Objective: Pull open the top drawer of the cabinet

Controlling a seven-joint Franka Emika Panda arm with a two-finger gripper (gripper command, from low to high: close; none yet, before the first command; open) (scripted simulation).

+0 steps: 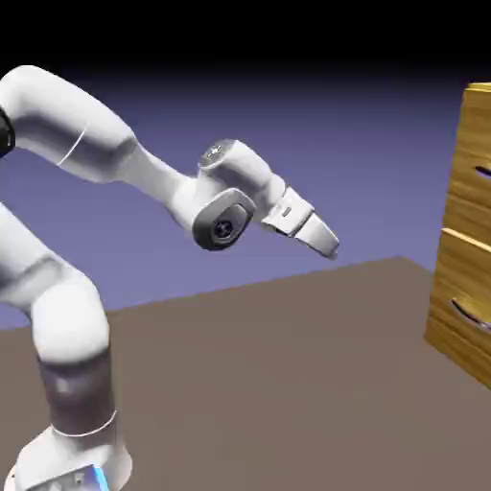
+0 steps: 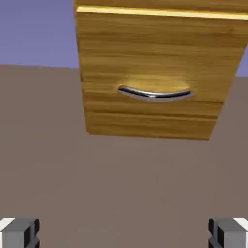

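The golden-brown cabinet [image 1: 465, 240] stands at the exterior view's right edge, partly cut off. Its top drawer [image 1: 475, 144] is shut, and a bit of its silver handle [image 1: 483, 173] shows at the frame edge. My gripper [image 1: 331, 247] hangs in the air well to the left of the cabinet, tilted down toward it and touching nothing. In the hand view the cabinet [image 2: 150, 53] fills the upper middle, showing its lowest drawer front with a curved silver handle [image 2: 154, 93]. My gripper [image 2: 124, 233] is open, its grey fingertips [image 2: 19, 232] far apart with nothing between them.
A brown table [image 1: 288, 384] stretches between the robot's base and the cabinet. A lower drawer with its own handle [image 1: 470, 312] sits beneath the top one.
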